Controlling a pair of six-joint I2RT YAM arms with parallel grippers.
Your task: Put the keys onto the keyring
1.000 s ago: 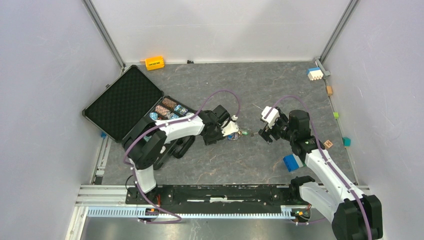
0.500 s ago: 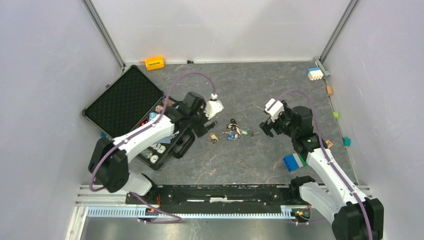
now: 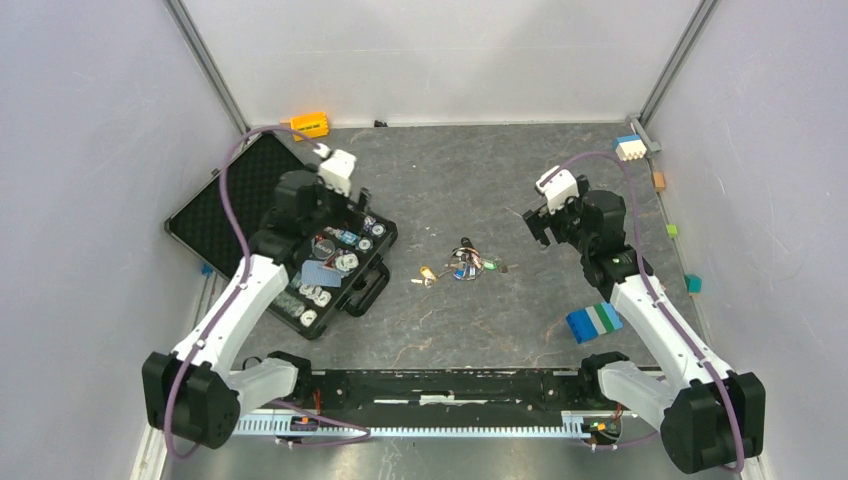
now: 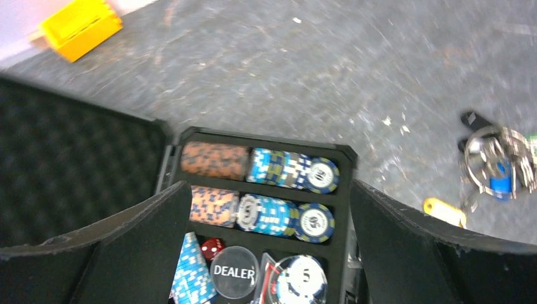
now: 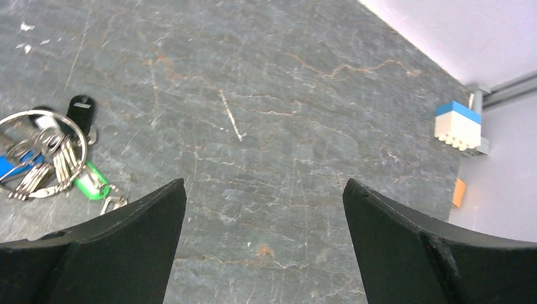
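Keys (image 3: 466,263): bunched on keyring (image 5: 39,113), mid-counter (image 3: 500,175), well apart from walls, w/ bare grey surface all round. Silver blades; blue, green, black tags. Yellow-tag key (image 3: 427,273) lies just left of bunch; link to ring not discernible. Left tool (image 4: 269,190): fingers spread, nothing held, above open chip case (image 3: 235,205) by left edge. Right tool (image 5: 263,183): spread, nothing held, right of bunch, apart. Brick stack (image 3: 594,322) sits beside right arm.

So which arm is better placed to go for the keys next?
Probably right. The right pincer, open, hangs over bare table close to the keys, which show at the edge of its wrist view. The left pincer, also open, is over the chip case, farther from them.
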